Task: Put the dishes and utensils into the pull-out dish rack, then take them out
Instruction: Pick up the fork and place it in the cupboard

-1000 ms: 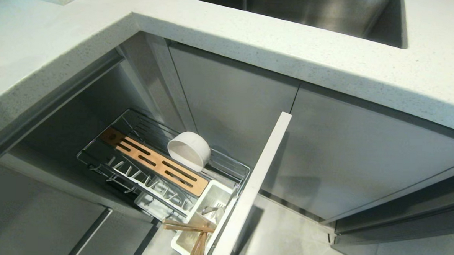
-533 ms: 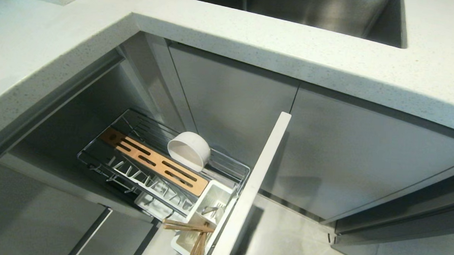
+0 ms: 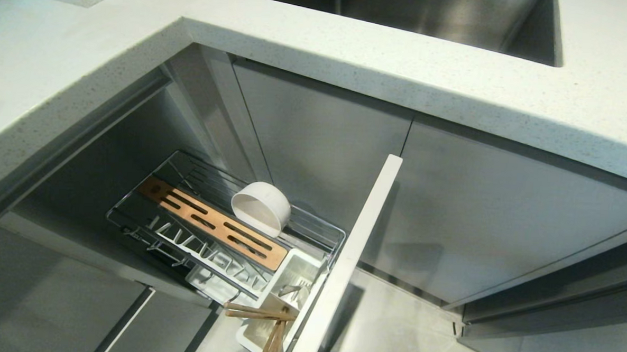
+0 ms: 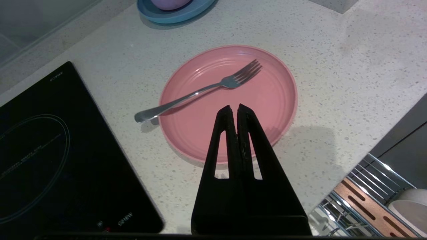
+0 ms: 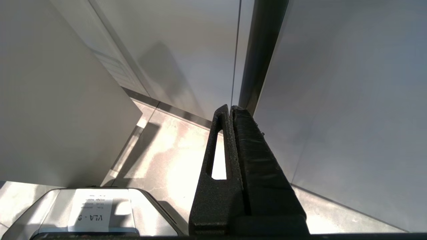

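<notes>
Loading partly done: white bowl point(image 3: 262, 208) in pull-out dish rack point(image 3: 319, 224), chopsticks point(image 3: 272, 325) in caddy. Pink plate point(image 4: 267, 100) with fork point(image 4: 200, 93) left on counter point(image 4: 333, 83); left gripper point(image 4: 233, 108) pressed together, empty, above it.

Head high over rack point(image 3: 221, 230), wrists lower

A speckled white table point(image 3: 382, 57) wraps around a corner, with a steel sink point(image 3: 431, 17) sunk into it at the far side. Grey cabinet doors point(image 3: 502, 216) stand below, above a pale tiled floor point(image 3: 391, 327). On the table lies a black induction hob point(image 4: 50, 160). A silver fork point(image 4: 200, 91) rests nearby, tines up. Farther off sits a blue plate point(image 4: 173, 13) carrying what looks like a light purple bowl point(image 4: 170, 3), cut off by the frame edge.
</notes>
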Robot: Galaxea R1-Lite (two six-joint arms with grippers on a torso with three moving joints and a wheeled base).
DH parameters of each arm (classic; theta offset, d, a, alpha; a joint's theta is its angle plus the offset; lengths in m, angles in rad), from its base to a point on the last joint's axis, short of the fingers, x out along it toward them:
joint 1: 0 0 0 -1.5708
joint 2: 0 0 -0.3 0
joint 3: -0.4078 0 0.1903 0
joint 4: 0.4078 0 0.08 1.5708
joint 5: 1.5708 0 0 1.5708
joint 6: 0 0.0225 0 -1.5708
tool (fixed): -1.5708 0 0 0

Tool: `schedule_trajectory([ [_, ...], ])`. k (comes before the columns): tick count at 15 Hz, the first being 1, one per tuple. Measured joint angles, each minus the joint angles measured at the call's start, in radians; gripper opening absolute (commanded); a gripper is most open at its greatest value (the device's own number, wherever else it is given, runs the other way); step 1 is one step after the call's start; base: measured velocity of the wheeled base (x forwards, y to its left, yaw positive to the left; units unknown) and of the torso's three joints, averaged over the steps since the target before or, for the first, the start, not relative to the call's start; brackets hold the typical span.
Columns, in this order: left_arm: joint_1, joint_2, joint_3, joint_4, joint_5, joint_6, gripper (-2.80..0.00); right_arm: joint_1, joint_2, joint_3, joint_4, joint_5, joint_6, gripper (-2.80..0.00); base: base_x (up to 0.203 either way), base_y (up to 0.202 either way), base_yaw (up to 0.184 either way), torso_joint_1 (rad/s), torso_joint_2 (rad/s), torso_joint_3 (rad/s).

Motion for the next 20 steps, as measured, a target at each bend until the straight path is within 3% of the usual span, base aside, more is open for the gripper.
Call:
schedule_trajectory([
  [2, 0.067, 0.069, -0.059, -0.001, -0.091, 0.003, -2.80, 0.000, 0.000, 0.000, 0.000, 0.000, 0.000, -2.80, 0.000, 0.000, 0.000, 0.000, 0.00, 0.000],
  [8, 0.113, 0.261, -0.185, 0.000, -0.165, 0.072, -2.80, 0.000, 0.000, 0.000, 0.000, 0.000, 0.000, -2.80, 0.000, 0.000, 0.000, 0.000, 0.00, 0.000],
  [13, 0.087, 0.407, -0.288, 0.002, -0.308, 0.086, -2.80, 0.000, 0.000, 0.000, 0.000, 0.000, 0.000, -2.80, 0.000, 0.000, 0.000, 0.000, 0.00, 0.000],
  [20, -0.048, 0.564, -0.351, -0.007, -0.316, 0.103, -2.80, 0.000, 0.000, 0.000, 0.000, 0.000, 0.000, -2.80, 0.000, 0.000, 0.000, 0.000, 0.00, 0.000],
])
